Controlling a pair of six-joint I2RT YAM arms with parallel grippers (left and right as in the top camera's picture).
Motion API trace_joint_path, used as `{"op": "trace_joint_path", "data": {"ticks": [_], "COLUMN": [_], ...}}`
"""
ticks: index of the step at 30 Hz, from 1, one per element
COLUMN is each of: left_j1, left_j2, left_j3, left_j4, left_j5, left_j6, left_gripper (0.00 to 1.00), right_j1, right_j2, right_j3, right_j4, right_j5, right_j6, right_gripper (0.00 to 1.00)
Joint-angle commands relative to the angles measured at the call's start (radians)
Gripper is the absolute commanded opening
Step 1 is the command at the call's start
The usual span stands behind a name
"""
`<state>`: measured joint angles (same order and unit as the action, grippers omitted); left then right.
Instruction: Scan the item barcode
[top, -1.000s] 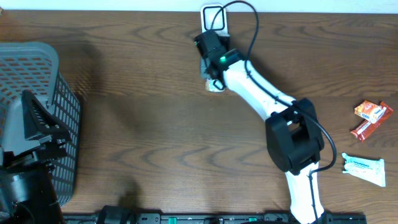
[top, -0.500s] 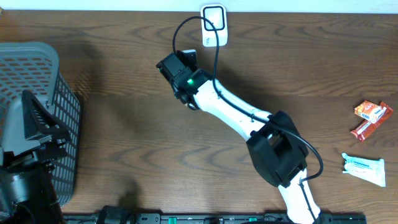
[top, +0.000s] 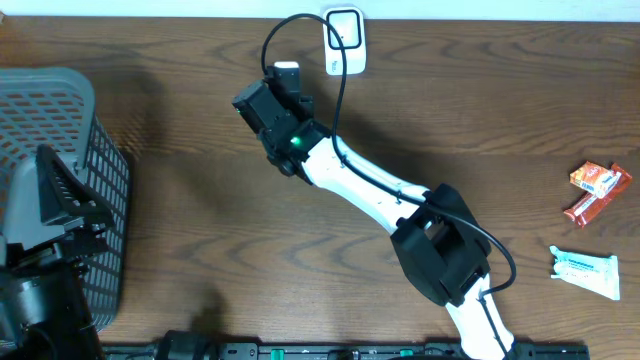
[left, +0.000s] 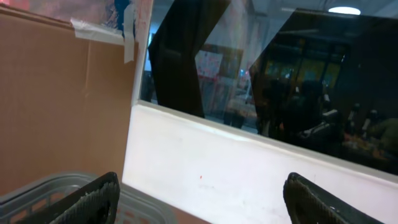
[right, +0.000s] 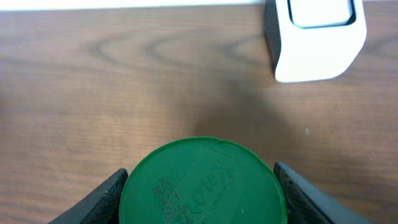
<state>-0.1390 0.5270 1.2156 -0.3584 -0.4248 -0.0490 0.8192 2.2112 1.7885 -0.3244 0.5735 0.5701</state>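
My right gripper is shut on a round item with a green embossed lid; a finger presses on each side of it. The white barcode scanner lies on the table ahead and to the right of the lid. From overhead, the right gripper hovers left of and below the scanner, and the held item's pale end sticks out beyond it. The item's barcode is hidden. My left gripper is open and holds nothing; it points at a wall and window.
A grey mesh basket stands at the left edge, with the left arm beside it. Two orange snack packets and a white tube lie at the far right. The right arm's own black cable loops over it.
My right arm has swung left, away from the scanner, carrying the green-lidded item. The left arm has not moved.
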Motion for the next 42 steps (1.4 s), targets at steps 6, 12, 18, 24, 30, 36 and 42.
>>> {"op": "trace_joint_path", "data": {"ticks": [6, 12, 18, 24, 30, 36, 42], "left_j1": [0.005, 0.005, 0.005, 0.005, 0.005, 0.005, 0.005], "left_j2": [-0.008, -0.008, -0.008, -0.008, -0.008, -0.008, -0.008], "left_j3": [-0.006, -0.006, -0.006, -0.006, -0.006, -0.006, -0.006], "left_j4": [-0.021, -0.026, -0.026, -0.026, -0.026, -0.03, -0.03], "left_j5": [-0.005, -0.005, -0.005, -0.005, -0.006, -0.006, -0.006], "left_j6": [-0.002, -0.002, -0.002, -0.001, -0.001, -0.001, -0.001], "left_gripper": [0.85, 0.85, 0.84, 0.84, 0.85, 0.85, 0.85], "right_j1": [0.058, 0.102, 0.152, 0.224, 0.296, 0.314, 0.32], "right_j2": [-0.045, -0.045, -0.045, -0.046, -0.046, -0.055, -0.146], "right_j3": [-0.121, -0.232, -0.281, -0.286, -0.286, -0.286, -0.286], "right_j4": [0.188, 0.306, 0.276, 0.236, 0.197, 0.093, 0.024], "right_j5": [0.136, 0.207, 0.211, 0.301, 0.36, 0.348, 0.272], "right_j6": [0.008, 0.008, 0.008, 0.008, 0.008, 0.021, 0.027], "right_gripper": [0.31, 0.34, 0.39, 0.54, 0.85, 0.94, 0.98]}}
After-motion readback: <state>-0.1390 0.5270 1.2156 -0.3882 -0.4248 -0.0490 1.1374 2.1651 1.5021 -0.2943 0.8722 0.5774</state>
